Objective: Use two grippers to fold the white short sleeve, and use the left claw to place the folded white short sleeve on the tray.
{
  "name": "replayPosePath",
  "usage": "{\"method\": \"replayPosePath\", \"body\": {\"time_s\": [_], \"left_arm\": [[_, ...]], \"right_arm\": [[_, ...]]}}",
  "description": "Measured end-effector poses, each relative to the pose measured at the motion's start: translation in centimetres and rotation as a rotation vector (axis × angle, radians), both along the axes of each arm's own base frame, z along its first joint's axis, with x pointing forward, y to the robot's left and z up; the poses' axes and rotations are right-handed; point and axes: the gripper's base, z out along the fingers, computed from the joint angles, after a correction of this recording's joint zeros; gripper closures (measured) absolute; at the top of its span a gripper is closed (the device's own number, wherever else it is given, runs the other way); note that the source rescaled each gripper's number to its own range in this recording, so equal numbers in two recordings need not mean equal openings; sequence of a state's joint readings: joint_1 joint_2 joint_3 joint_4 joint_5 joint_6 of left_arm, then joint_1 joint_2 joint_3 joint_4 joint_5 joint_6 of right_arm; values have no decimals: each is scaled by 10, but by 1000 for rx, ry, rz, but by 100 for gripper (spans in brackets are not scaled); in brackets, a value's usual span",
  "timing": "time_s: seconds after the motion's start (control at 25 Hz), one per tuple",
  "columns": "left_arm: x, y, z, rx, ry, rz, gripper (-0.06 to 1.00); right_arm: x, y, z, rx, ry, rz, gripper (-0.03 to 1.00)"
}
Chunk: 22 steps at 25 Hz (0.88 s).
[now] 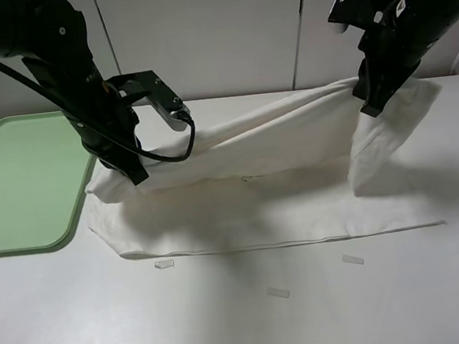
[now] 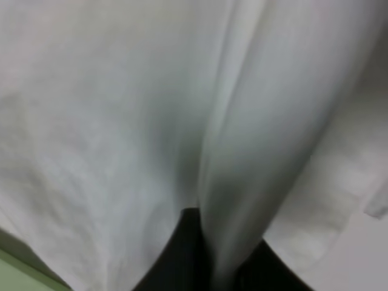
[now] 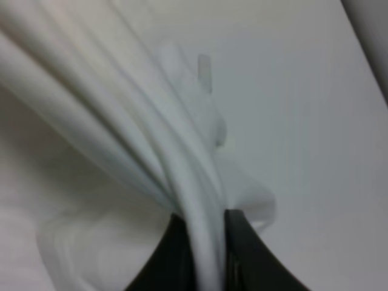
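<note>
- Two hands grip the white short sleeve at once: the left hand is clenched on its left end, and the right hand is clenched on its right end. In the right wrist view a bunched ridge of cloth is pinched between the black fingers.
- The shirt lies in the middle of the desk, just right of the tray. Its near hem is flat on the desk, while its far edge hangs lifted between the hands and sags in the middle.
- The step in hand looks like the lengthwise fold, bringing the lifted far edge over to the near hem.
- To do it well, both hands should travel toward the near side together and at a matched height. The right one now stands higher, which leaves a loose flap dangling beneath it.
- Spreading the hands slightly apart would take out the sag, so the fold line runs straight.
- The dangling flap needs to land on top, not tuck under; lowering the right side slowly should help.
- Edges should meet before either hand lets go.
- Three paper scraps lie near the hem, so the cloth should be lowered and not dragged across the desk.
</note>
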<state>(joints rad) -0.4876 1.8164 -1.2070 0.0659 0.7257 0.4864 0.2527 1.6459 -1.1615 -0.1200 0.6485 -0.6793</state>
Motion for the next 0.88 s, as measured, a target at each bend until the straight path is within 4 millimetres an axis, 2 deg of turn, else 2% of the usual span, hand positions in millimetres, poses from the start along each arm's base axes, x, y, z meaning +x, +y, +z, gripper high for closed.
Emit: {"method": "replayPosePath", "body": {"time_s": [0.08,0.12,0.16,0.24,0.32,0.36,0.44,0.52,0.56,0.64,0.8,0.88], "left_arm": [[-2,0,0,-4,30,11,94],[-4,0,0,-5,42,14,94],[-6,0,0,-4,65,20,94],[-11,2,-1,15,128,26,91],[-17,4,-2,46,190,29,78],[-18,5,-1,53,203,29,70],[-20,6,-1,61,222,43,30],[-20,6,-1,63,221,53,8],[-19,7,-1,70,217,52,2],[-19,8,-1,87,208,45,-2],[-17,11,0,115,195,32,-5],[-13,9,7,117,183,37,-5]], "right_arm": [[-4,-1,-2,-5,53,-15,85],[-7,-2,-4,-12,85,-22,76],[-9,-3,-5,-23,118,-31,62],[-14,-7,-7,-52,169,-58,25],[-14,-9,-7,-44,176,-106,6],[-14,-9,-7,-36,174,-121,2],[-13,-9,-6,-23,164,-139,-2],[-13,-9,-6,-19,163,-145,-3],[-13,-9,-6,-19,163,-146,-3],[-13,-9,-6,-19,163,-147,-3],[-11,-9,-5,-14,152,-148,-3],[-9,-8,0,2,136,-166,-3]]}}
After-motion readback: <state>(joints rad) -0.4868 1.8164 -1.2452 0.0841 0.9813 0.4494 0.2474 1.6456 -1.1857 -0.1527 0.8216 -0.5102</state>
